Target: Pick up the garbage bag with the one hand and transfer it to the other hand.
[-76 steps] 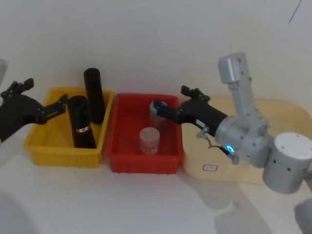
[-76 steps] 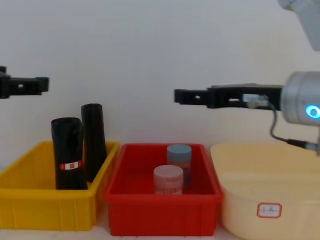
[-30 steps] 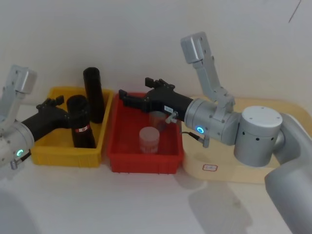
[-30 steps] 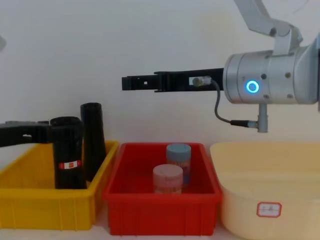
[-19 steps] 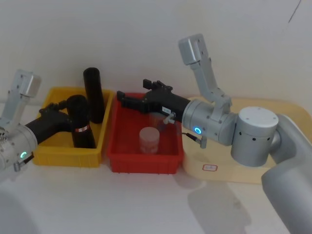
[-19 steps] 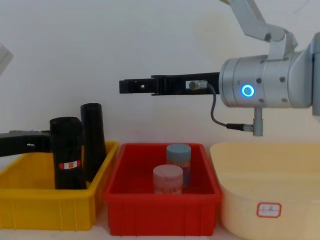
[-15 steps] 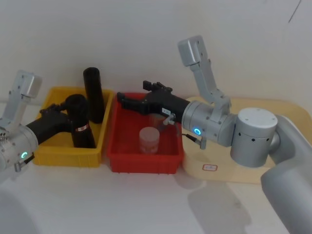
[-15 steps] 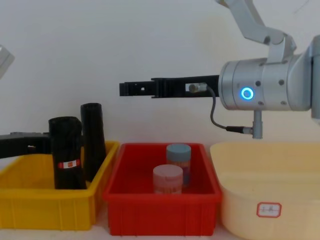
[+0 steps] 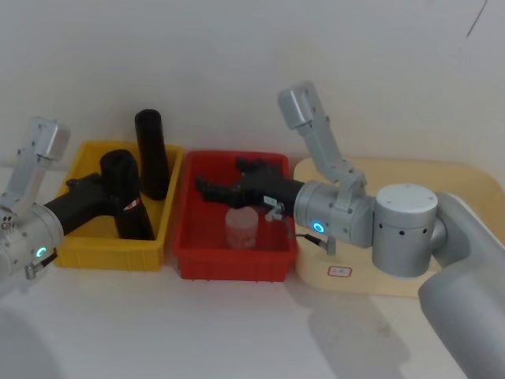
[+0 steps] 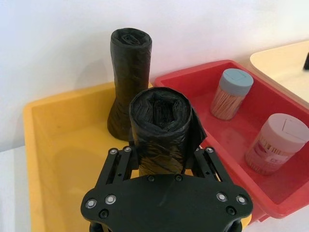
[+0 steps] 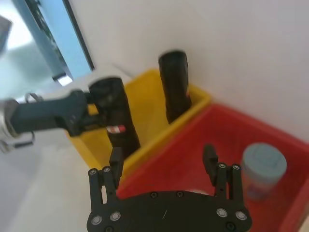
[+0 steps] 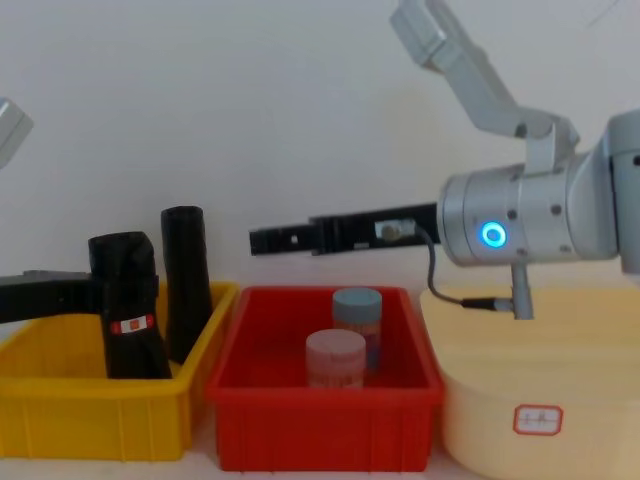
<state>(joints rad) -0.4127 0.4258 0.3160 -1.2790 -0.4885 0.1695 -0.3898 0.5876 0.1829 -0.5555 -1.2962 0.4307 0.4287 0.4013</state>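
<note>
White table; garbage bag between fingers.

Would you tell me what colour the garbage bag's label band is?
Red and white label band; chest view shows it best.

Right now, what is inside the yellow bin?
The yellow bin holds two rolls: the labelled bag, tilted, in the left gripper, and a taller plain roll behind it. The floor under them is covered. The right gripper hangs open over the red bin.
</note>
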